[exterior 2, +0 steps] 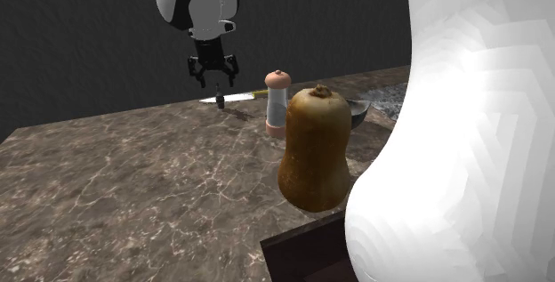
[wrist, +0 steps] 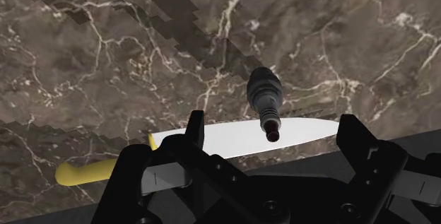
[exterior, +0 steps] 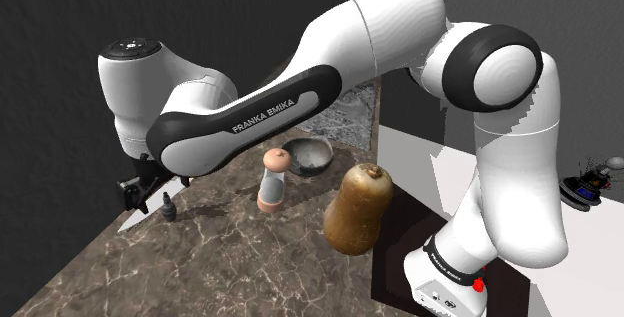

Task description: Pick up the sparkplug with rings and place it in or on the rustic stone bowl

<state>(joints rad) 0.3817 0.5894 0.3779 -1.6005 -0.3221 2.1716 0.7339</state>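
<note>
Black jaws: standing spread, pinching nothing, hovering low over the bench (exterior: 230, 265). Dark ringed sparkplug (wrist: 265, 101): standing upright on the dark marbled bench, between and beyond the two fingers (wrist: 195, 132), touching neither, just beside the knife blade. White-bladed knife (wrist: 240, 135) with yellow handle: lying flat along the bench edge. Grey stone bowl (exterior: 308, 154): sitting well apart from the sparkplug, behind a pink-capped grinder (exterior: 271, 181). Tan butternut squash (exterior: 355, 210): standing upright near the grinder.

Dark sparkplug (wrist: 265, 101), seemingly upright; grey bowl (exterior: 318, 161)
</note>
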